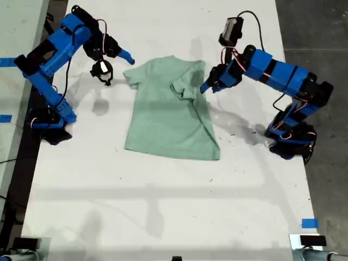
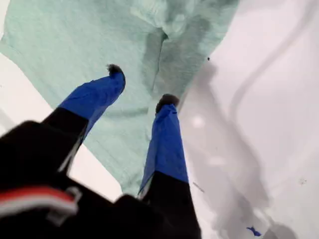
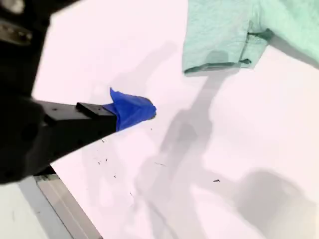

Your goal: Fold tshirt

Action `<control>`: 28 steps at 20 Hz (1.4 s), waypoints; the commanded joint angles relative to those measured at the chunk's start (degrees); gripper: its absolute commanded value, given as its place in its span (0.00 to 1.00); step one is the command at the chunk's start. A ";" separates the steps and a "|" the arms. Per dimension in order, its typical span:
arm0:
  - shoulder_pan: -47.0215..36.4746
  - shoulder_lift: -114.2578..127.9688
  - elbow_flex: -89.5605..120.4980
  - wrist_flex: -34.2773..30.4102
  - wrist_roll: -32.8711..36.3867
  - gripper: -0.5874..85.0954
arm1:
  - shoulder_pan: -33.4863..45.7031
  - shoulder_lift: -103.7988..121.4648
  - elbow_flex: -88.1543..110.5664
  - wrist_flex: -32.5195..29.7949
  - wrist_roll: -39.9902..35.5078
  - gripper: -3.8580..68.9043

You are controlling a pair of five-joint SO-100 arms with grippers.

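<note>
**A:** ok so what's the tshirt (image 1: 168,114) looking like rn?

**B:** pale mint green, plain, short sleeves, lying mostly flat on the white counter (image 1: 163,206), roughly mid-counter in the exterior view. Neck end toward the top of that view, hem toward the bottom. The side on the exterior view's right looks folded in over the body, w/ a rumpled dark crease near the collar. Sleeve on the exterior view's left sticks out flat. Hem edge is a bit uneven.

**A:** and the arms?

**B:** my first gripper (image 1: 205,87) is at the shirt's folded edge on the exterior view's right. First wrist view shows its blue jaws apart, tips (image 2: 167,101) over the green cloth, nothing pinched between them. Can't tell if the tips actually touch the fabric tbh.

**A:** 2nd one?

**B:** my second gripper (image 1: 128,58) is just off the flat sleeve on the exterior view's left, over bare counter. In its wrist view only one blue tip (image 3: 132,109) shows, so can't tell if those jaws are apart or together. Sleeve (image 3: 219,37) is near it but not touching afaict.
</note>
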 commanded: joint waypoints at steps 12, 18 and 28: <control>-1.49 -23.55 -16.35 -2.55 0.97 0.44 | -0.35 16.52 10.46 -1.67 1.67 0.23; -2.81 -37.97 -25.93 -3.52 0.97 0.44 | -1.14 18.54 13.89 -2.37 2.64 0.22; -3.52 -42.10 -29.79 -3.78 1.14 0.01 | -0.53 27.77 24.70 -4.66 4.22 0.21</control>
